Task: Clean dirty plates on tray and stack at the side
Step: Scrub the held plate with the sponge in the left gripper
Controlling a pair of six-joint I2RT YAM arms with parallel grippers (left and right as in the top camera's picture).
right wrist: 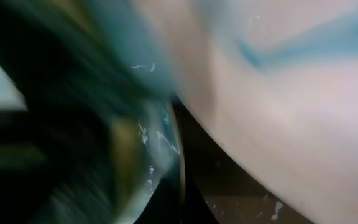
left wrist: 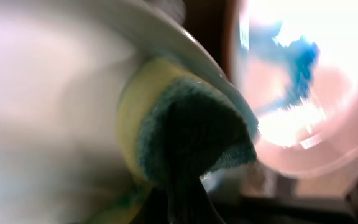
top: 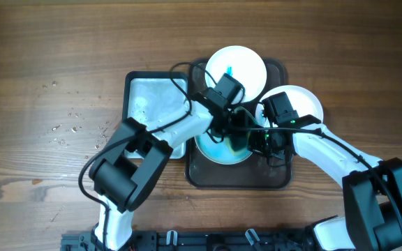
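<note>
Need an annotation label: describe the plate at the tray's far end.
Find the dark brown rectangular tray mid-table. At its far end lies a round white plate. It alone is mostly uncovered, with a small blue smear near its centre.

plates (top: 236, 66) on tray (top: 239, 180) | second tray (top: 145, 97) just left | sponge (left wrist: 179, 134) against plate

From overhead, the arms and cables cover most of the middle plate (top: 218, 153). They also hide how the jaws of the left gripper (top: 233, 134) and right gripper (top: 260, 139) stand. The sponge (left wrist: 179, 137) is out of focus, and the right wrist view is smeared throughout. Specks (top: 68, 127) toward the desk's left edge are too small to identify.
</note>
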